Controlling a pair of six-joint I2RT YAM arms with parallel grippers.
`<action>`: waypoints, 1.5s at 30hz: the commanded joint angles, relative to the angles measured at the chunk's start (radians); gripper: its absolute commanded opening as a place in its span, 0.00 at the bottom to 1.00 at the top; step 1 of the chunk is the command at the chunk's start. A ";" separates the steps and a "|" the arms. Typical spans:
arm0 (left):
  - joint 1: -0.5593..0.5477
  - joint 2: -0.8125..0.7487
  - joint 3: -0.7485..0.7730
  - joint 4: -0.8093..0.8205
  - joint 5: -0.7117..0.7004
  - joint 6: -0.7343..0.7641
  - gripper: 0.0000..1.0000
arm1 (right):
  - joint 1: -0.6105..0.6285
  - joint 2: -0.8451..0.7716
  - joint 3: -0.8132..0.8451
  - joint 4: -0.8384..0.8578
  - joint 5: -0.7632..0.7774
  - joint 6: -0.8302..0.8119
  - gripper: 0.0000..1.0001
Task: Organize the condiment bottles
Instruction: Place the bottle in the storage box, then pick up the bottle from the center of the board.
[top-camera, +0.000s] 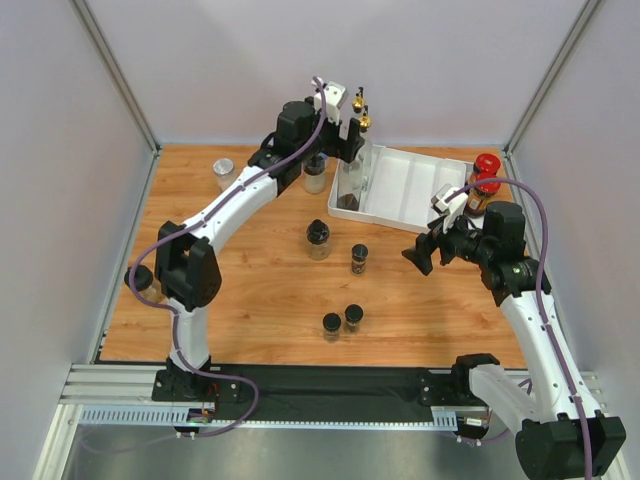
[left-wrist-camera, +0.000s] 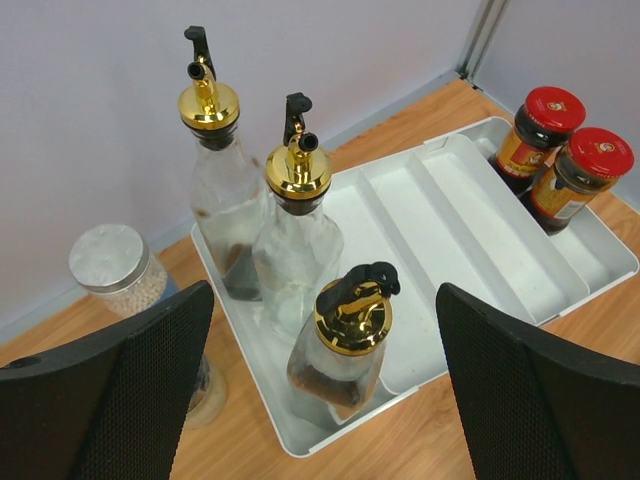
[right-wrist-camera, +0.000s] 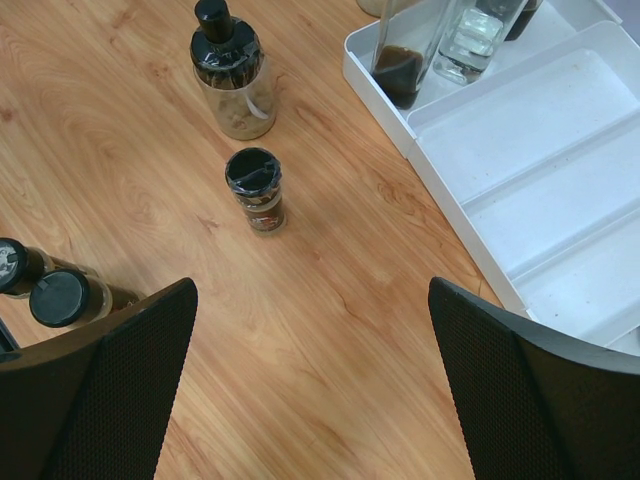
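Observation:
Three tall gold-spouted glass bottles (left-wrist-camera: 297, 230) stand in the left compartment of the white tray (left-wrist-camera: 450, 220). My left gripper (left-wrist-camera: 325, 292) hovers open over the nearest one (left-wrist-camera: 350, 335), its fingers on either side and apart from it. Two red-lidded jars (left-wrist-camera: 570, 150) stand in the tray's right end. A silver-lidded jar (left-wrist-camera: 115, 265) stands on the wood left of the tray. Several black-capped jars (right-wrist-camera: 255, 188) stand loose mid-table. My right gripper (right-wrist-camera: 312, 290) hangs open over bare wood, right of them.
The tray (top-camera: 405, 185) sits at the back right, its middle compartments bare. Another silver-lidded jar (top-camera: 223, 172) stands at the back left. Two small black-capped jars (top-camera: 342, 321) stand near the front edge. Grey walls close the table on three sides.

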 joint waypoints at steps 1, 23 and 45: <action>-0.004 -0.102 -0.014 0.002 -0.001 0.039 1.00 | -0.003 -0.015 0.008 0.018 0.014 -0.013 1.00; 0.000 -0.384 -0.229 0.004 -0.015 0.126 1.00 | -0.003 -0.010 0.003 0.015 0.020 -0.037 1.00; 0.046 -0.855 -0.577 -0.125 -0.152 0.172 1.00 | -0.003 -0.004 -0.006 0.002 -0.004 -0.082 1.00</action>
